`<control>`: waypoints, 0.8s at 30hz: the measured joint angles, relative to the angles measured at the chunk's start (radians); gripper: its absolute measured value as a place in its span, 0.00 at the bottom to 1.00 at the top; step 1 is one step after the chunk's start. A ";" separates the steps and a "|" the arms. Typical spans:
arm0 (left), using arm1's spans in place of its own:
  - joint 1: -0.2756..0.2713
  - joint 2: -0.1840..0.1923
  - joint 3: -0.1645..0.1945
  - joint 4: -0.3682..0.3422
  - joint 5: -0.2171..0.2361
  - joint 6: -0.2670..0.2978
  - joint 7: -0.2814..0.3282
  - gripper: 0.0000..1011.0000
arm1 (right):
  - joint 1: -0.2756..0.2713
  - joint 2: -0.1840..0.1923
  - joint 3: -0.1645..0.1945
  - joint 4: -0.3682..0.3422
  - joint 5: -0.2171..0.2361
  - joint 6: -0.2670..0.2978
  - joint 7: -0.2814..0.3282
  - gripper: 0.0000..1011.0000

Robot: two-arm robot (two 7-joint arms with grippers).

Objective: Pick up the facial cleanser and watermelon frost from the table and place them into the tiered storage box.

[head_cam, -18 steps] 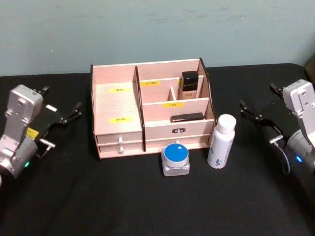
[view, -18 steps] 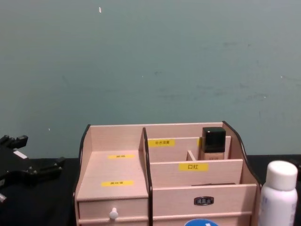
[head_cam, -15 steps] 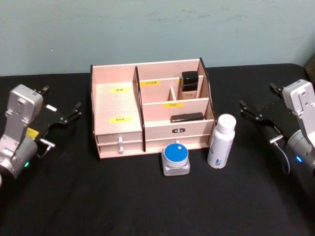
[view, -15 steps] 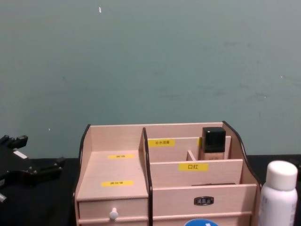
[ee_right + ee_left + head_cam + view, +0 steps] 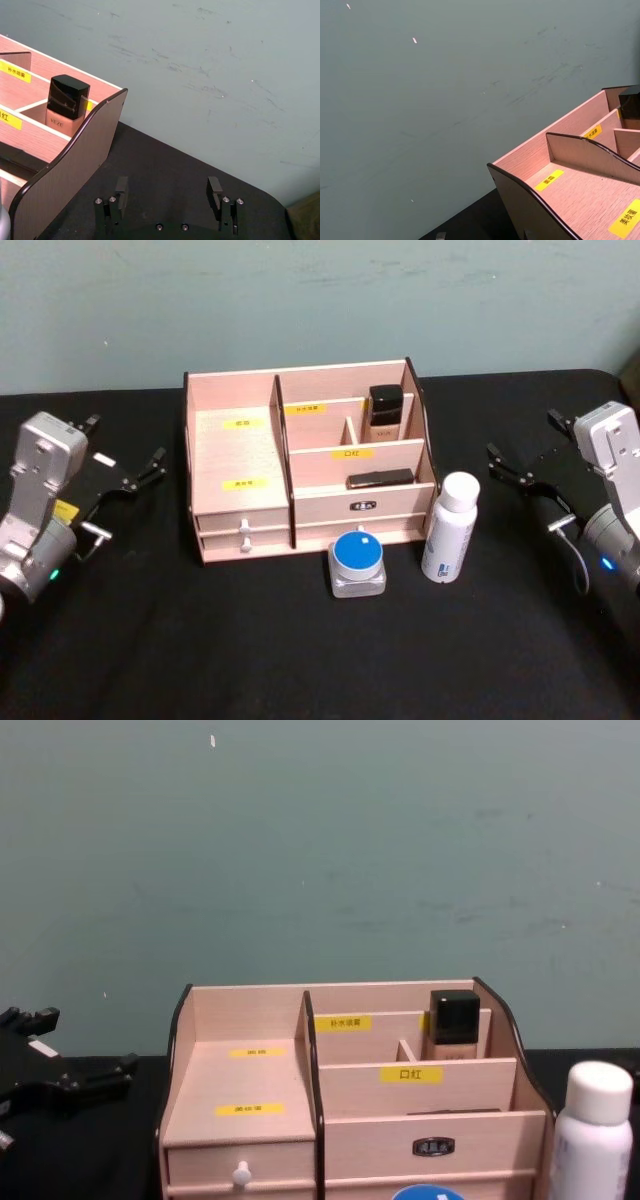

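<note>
Step 1, nothing grasped. Your left gripper (image 5: 125,440) mid-left, right gripper (image 5: 520,435) mid-right, both spread, empty. Lower centre: white bottle (image 5: 448,528), blue-lidded jar (image 5: 358,560), before tiered storage box (image 5: 235,455). Next: bring right gripper around bottle, likely cleanser.

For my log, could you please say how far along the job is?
Nothing is placed yet: the white bottle and blue-lidded jar stand on the table by the tiered storage box. Nothing in hand: left gripper and right gripper sit open beside it. Both placements remain.
</note>
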 joint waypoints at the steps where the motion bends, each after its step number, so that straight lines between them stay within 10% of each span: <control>1: 0.000 0.000 0.000 0.000 0.000 0.000 0.000 1.00 | 0.000 0.000 0.000 0.000 0.000 0.000 0.000 0.99; 24: 0.000 0.000 0.000 0.000 0.000 0.000 0.000 1.00 | 0.000 0.000 0.000 0.000 0.000 0.000 0.000 0.99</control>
